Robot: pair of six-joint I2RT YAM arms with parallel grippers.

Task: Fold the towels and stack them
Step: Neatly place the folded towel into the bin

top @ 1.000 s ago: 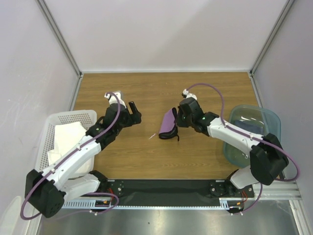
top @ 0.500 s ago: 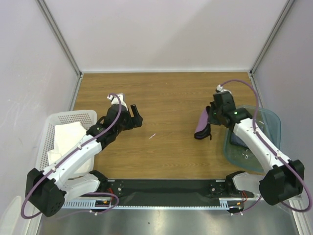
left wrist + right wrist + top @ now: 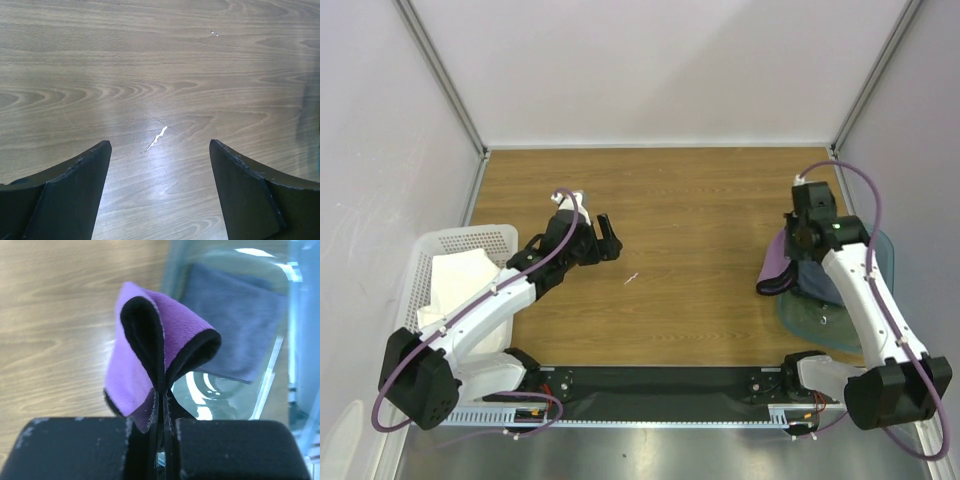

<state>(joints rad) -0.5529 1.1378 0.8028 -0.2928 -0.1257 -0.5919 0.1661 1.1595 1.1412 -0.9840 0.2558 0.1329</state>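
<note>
Wooden table (image 3: 700, 200), midway we judge: navy towel (image 3: 235, 305) placed, right claw (image 3: 162, 405) clamping purple towel (image 3: 140, 355) beside it, left claw (image 3: 160, 165) apart, white towel (image 3: 455, 280) pending.

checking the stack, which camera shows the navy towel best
The right wrist view: the navy towel lies flat in the teal bin, behind the purple towel. The top view shows only part of it beside that towel. The left wrist view shows none of it.
</note>
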